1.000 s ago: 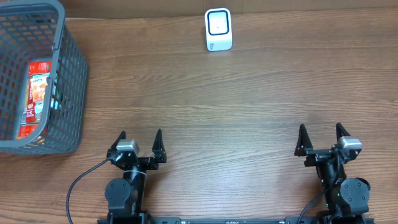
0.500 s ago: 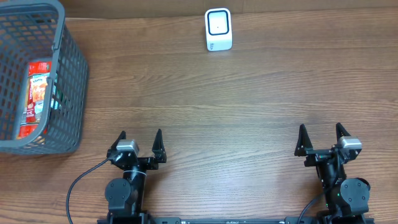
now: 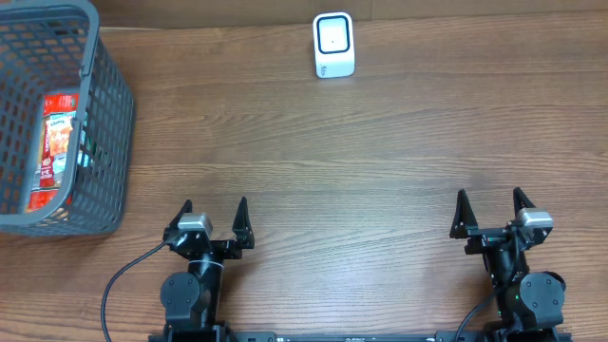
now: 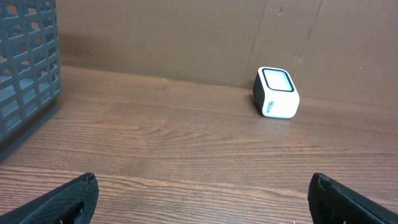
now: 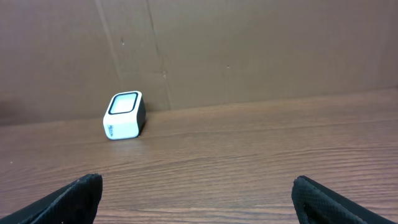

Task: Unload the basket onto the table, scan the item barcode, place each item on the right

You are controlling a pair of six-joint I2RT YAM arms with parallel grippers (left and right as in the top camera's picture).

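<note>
Left gripper (image 3: 215, 203) and right gripper (image 3: 490, 194), spread wide and empty, parked at the near edge of brown wooden table (image 3: 380, 142), seemingly a rest pose ahead of any reach. Red snack packet (image 3: 57, 142), the item to scan, lying inside grey plastic mesh basket (image 3: 106, 114) at far left, so probably the left arm's job. Small white box-shaped scanner (image 3: 333, 45) standing at the far edge, window facing up. Against a second ago: no movement anywhere.

Red packet (image 3: 55, 142) partly behind basket (image 3: 110, 142) mesh
</note>
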